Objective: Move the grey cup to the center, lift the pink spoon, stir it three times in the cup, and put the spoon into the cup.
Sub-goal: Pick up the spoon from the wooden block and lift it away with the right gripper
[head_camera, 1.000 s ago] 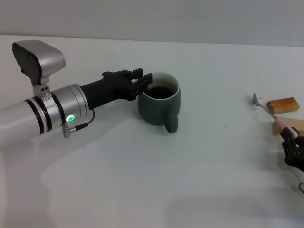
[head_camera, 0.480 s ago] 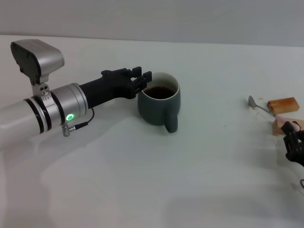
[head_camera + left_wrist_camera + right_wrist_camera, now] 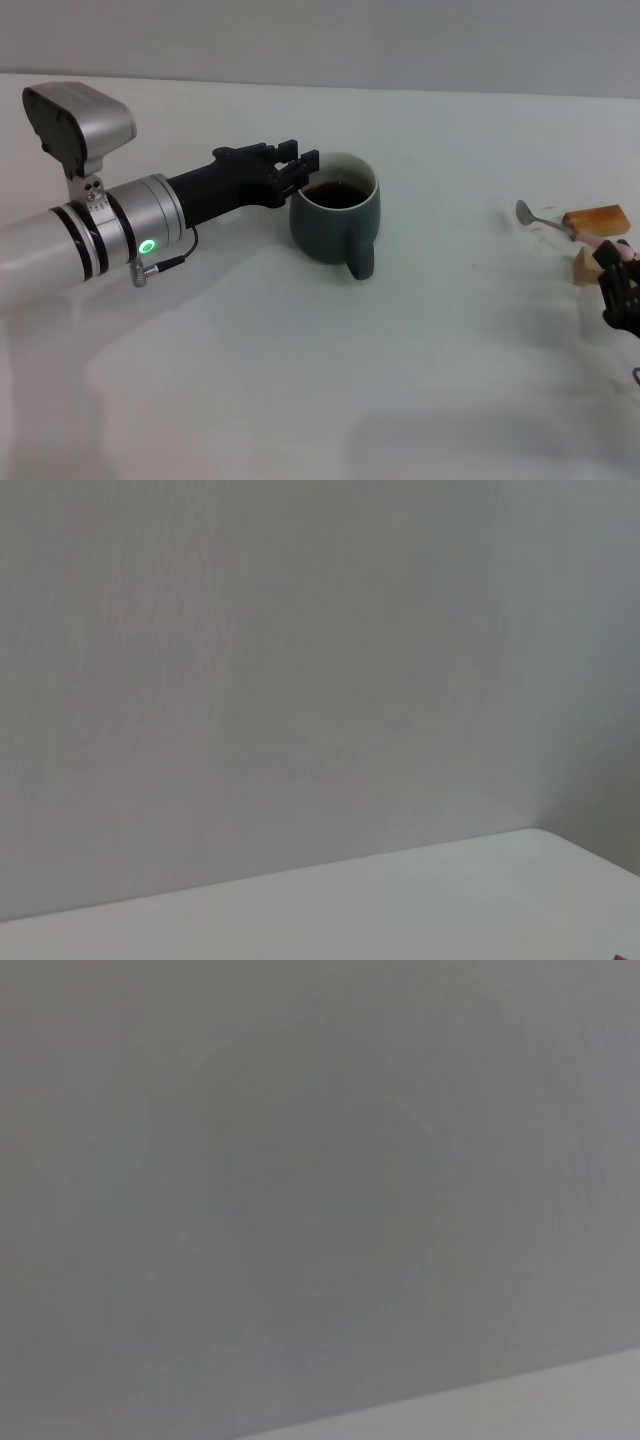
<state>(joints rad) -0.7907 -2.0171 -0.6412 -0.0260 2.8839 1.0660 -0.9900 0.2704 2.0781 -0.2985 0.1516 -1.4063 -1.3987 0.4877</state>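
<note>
While the left gripper (image 3: 300, 167) clamps the cup's (image 3: 336, 220) rim, one finger inside and one outside, the cup stands near the bench (image 3: 300, 400) centre, handle toward the near edge, so stirring should not shift it. At the right edge, the right gripper (image 3: 612, 262) grasps the spoon's (image 3: 560, 226) pink handle, apparently clear of the surface, bowl pointing toward the cup. Two wooden blocks (image 3: 596, 219) lie just beside it, probably as a rest.

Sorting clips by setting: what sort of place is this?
Probably a lab test bench, not a kitchen: a bare white table against a blank wall, holding only a mug, a spoon and wooden blocks.
</note>
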